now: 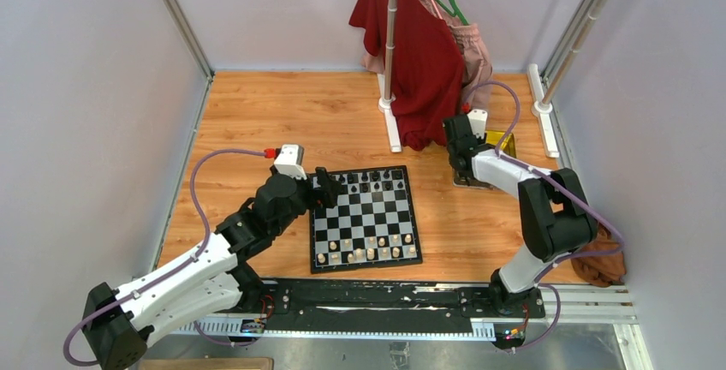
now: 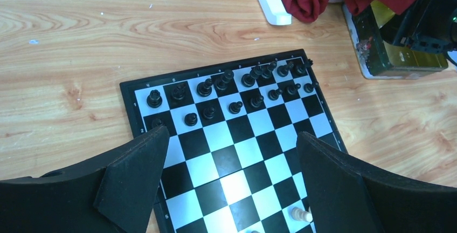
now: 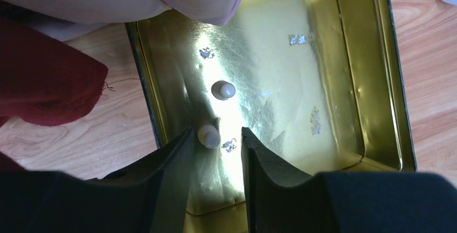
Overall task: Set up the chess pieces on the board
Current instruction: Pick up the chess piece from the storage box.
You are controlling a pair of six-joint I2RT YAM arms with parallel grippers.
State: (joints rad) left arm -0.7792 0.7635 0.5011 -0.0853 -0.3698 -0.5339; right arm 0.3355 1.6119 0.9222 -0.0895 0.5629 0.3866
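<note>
Wood-grain table (image 1: 257, 122) from above, and the board (image 1: 364, 216) lies at its middle, between the two arms. Black chessmen (image 1: 370, 179) fill its far rows, and cream chessmen (image 1: 368, 253) stand along its near rows. The left claw (image 1: 332, 188) hangs over the board's far-left corner. The right claw (image 1: 461, 171) is off to the right, well apart from the board, down at the gold tin (image 1: 503, 141). A red garment (image 1: 424, 62) hangs from the rack at the far side.

Over to the left wrist: the left claw (image 2: 232, 134) is spread wide, nothing between its fingers (image 2: 134, 173), with the board (image 2: 237, 157) straight below. The black chessmen (image 2: 237, 90) stand in two rows along the far edge. A lone cream piece (image 2: 300, 213) stands just beside the right finger, low in the view.

Now the right wrist: the right claw (image 3: 216, 131) is down inside the gold tin (image 3: 323, 82), its fingers (image 3: 172, 179) drawn to a narrow gap. One cream man (image 3: 208, 136) sits at the mouth of that gap, close against the left finger, with space on its other side. It is not clamped. A second cream man (image 3: 223, 89) lies just beyond on the shiny floor. Red cloth (image 3: 43, 82) crowds in from the left.
</note>
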